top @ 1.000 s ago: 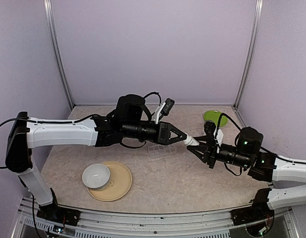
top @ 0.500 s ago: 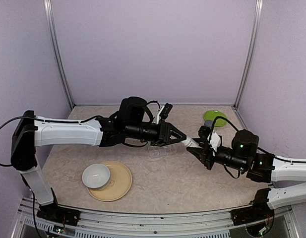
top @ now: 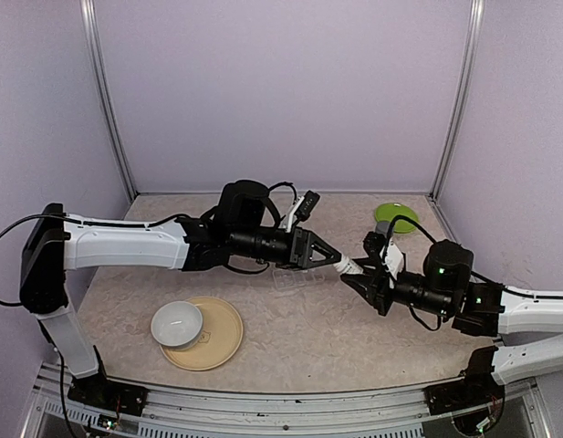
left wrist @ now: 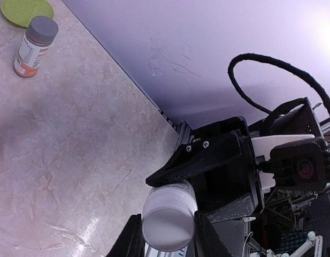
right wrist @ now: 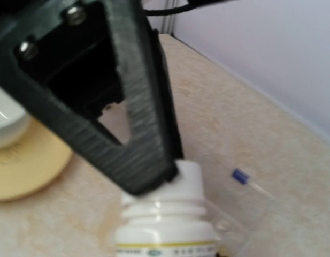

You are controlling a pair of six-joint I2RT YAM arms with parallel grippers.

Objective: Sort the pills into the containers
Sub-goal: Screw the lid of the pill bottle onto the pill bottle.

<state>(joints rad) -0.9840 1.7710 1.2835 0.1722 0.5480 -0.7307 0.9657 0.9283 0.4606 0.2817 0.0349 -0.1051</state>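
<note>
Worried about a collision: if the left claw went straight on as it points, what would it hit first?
The right claw, directly behind the white bottle both seem to hold; they look nearly touching.

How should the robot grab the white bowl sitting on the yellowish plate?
The white bowl sits upright, mouth up, on the tan plate. Its thin rim is probably the best grip: come straight down, one finger inside and one outside. Its rounded sides look too wide and sloped to squeeze.
</note>
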